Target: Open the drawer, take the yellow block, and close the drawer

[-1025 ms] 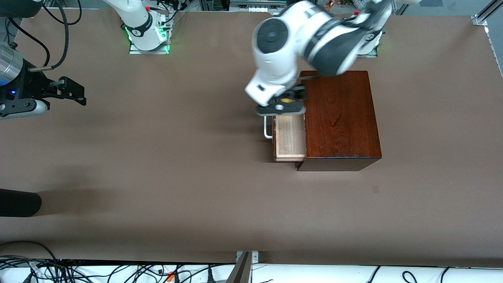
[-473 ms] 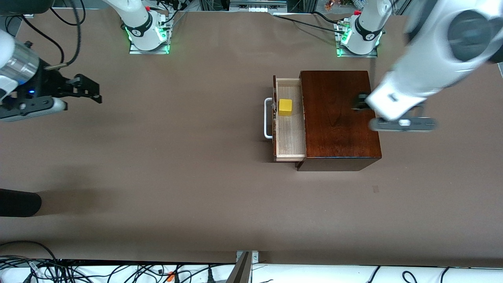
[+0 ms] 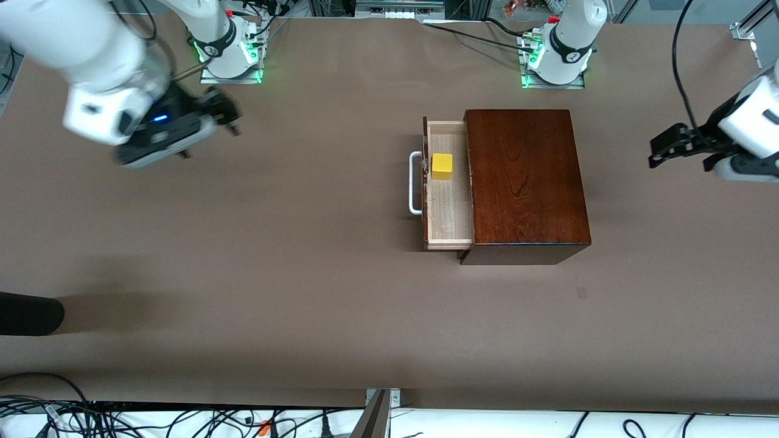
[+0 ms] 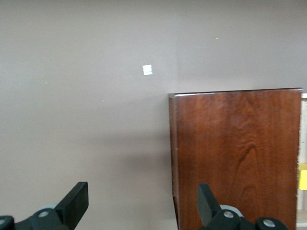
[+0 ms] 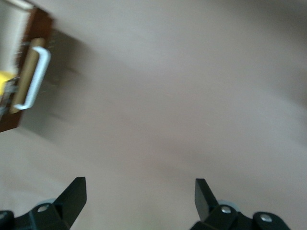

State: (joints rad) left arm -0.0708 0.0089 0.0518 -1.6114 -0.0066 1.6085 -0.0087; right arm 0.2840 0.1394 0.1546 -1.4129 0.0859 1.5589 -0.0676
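The drawer (image 3: 449,213) of the dark reddish-brown box (image 3: 526,182) is pulled out, its white handle (image 3: 415,184) pointing toward the right arm's end of the table. The yellow block (image 3: 442,166) lies in the drawer, in the half farther from the front camera. My left gripper (image 3: 668,148) is open and empty over bare table at the left arm's end, clear of the box. Its wrist view shows its gripper (image 4: 143,203), the box top (image 4: 235,153) and a sliver of the block (image 4: 302,175). My right gripper (image 3: 224,115) is open and empty over the table near its base. Its wrist view shows its gripper (image 5: 139,199) and the handle (image 5: 37,76).
A dark rounded object (image 3: 30,313) lies at the table's edge at the right arm's end, nearer the front camera. A small mark (image 3: 582,292) sits on the brown table (image 3: 304,255) in front of the box's near side. Cables run along the near edge.
My left arm has swung away from over the drawer to its own end of the table, uncovering the yellow block in the drawer. My right arm has moved in from the table's end.
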